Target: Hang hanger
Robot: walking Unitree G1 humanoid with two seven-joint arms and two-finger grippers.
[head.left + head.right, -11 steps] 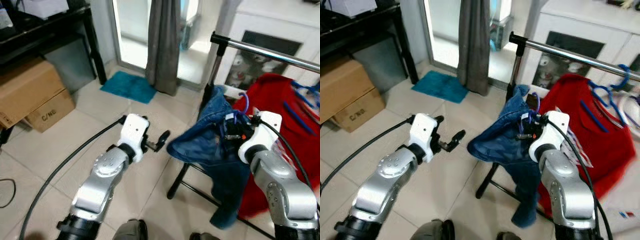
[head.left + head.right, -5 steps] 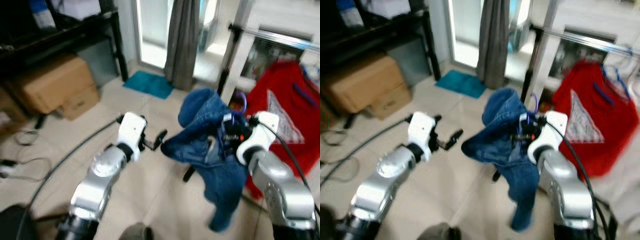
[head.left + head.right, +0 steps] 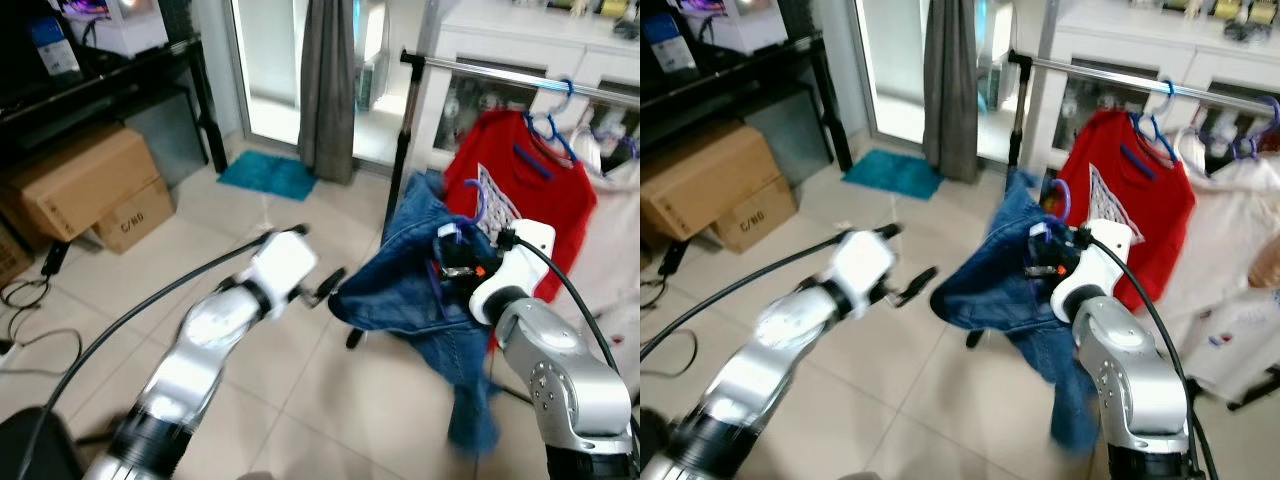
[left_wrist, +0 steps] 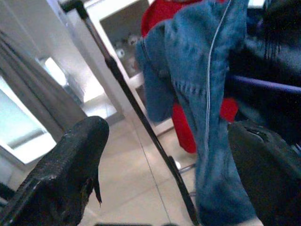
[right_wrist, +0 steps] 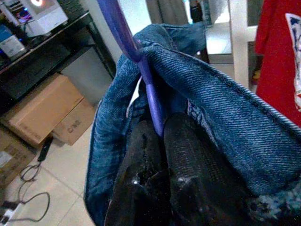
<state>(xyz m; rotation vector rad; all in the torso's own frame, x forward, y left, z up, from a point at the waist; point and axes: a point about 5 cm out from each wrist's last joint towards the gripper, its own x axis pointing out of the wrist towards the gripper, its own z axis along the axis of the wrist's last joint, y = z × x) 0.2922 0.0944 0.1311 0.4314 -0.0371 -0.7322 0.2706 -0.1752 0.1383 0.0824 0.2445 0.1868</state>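
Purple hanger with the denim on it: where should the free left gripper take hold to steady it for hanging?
Probably the loose side of the denim garment, to draw it over the hanger's bare arm. One arm of the hanger is still bare, outside the denim's shoulder, so that side of the garment looks like the part to take. Bring the open left gripper in from the robot's left, fingers on the denim's loose edge.

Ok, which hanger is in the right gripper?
The purple hanger carrying the denim garment, pinched in the right gripper. The blue hanger with the red shirt is on the rail.
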